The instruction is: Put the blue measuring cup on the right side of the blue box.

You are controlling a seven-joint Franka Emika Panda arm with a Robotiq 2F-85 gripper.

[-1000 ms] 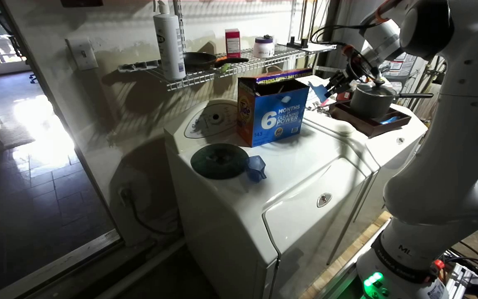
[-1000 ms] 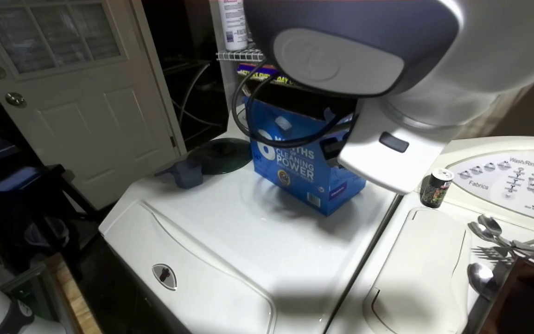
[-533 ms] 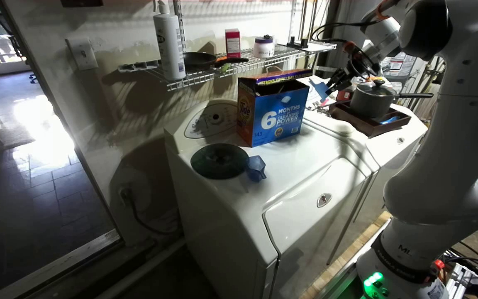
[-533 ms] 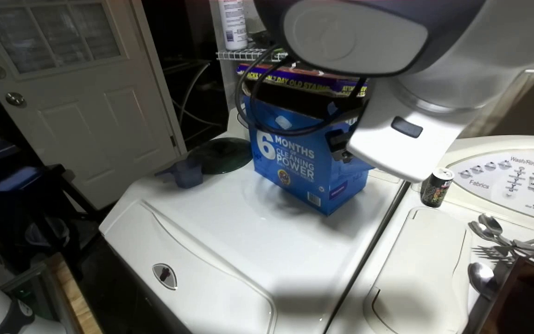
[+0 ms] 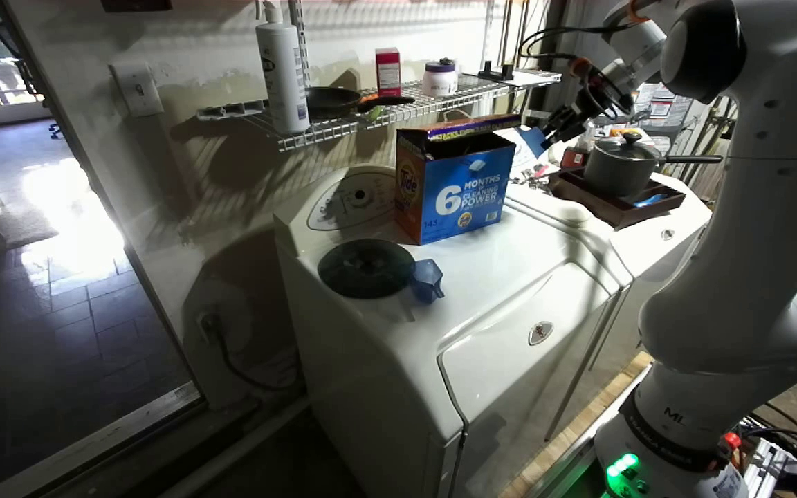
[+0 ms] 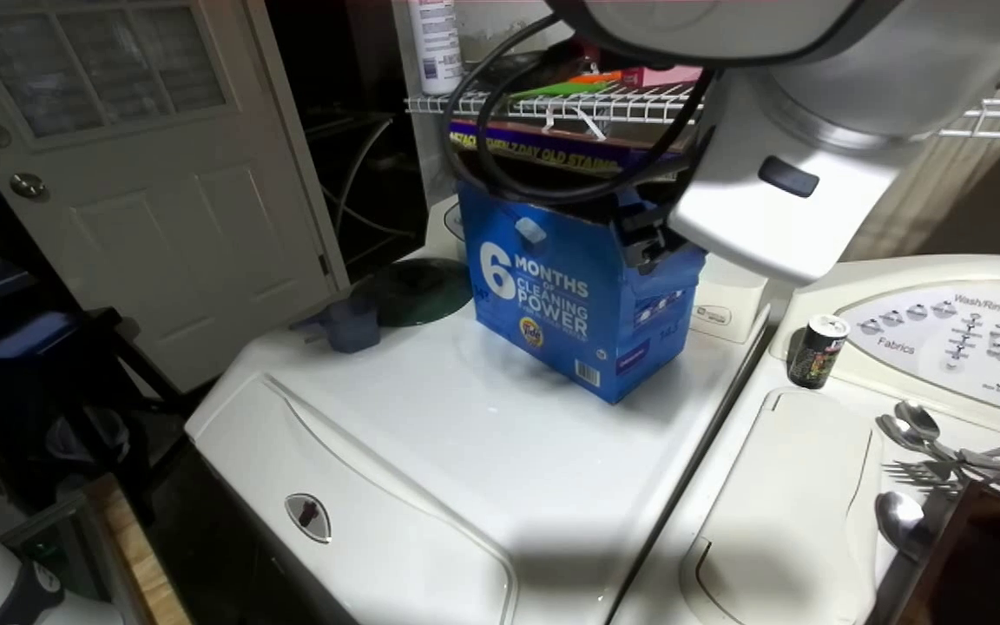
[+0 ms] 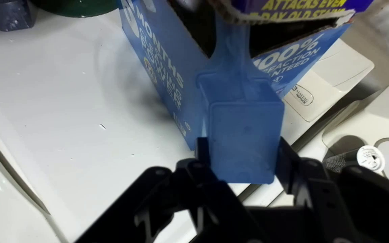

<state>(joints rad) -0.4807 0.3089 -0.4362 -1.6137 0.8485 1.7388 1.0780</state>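
My gripper (image 7: 243,160) is shut on the blue measuring cup (image 7: 245,135), one finger on each side. The cup's handle points away, over the open box top in the wrist view. In an exterior view the cup (image 5: 531,140) is in the air just right of the blue box (image 5: 468,197), level with its top rim, with the gripper (image 5: 547,140) behind it. In an exterior view the gripper (image 6: 643,234) overlaps the top right corner of the box (image 6: 543,304); the cup is largely hidden there. The box stands upright on the white machine, flap raised.
Another blue cup (image 5: 427,282) sits beside a dark green round dish (image 5: 360,266), left of the box. A black can (image 6: 815,351) and cutlery (image 6: 943,451) lie right of the machines' seam. A pot (image 5: 620,169) stands on a brown tray (image 5: 585,194). A wire shelf (image 5: 398,93) hangs behind.
My gripper and the held cup have risen a little, and the arm has moved up and to the right in an exterior view. The box and the other cup have not moved.
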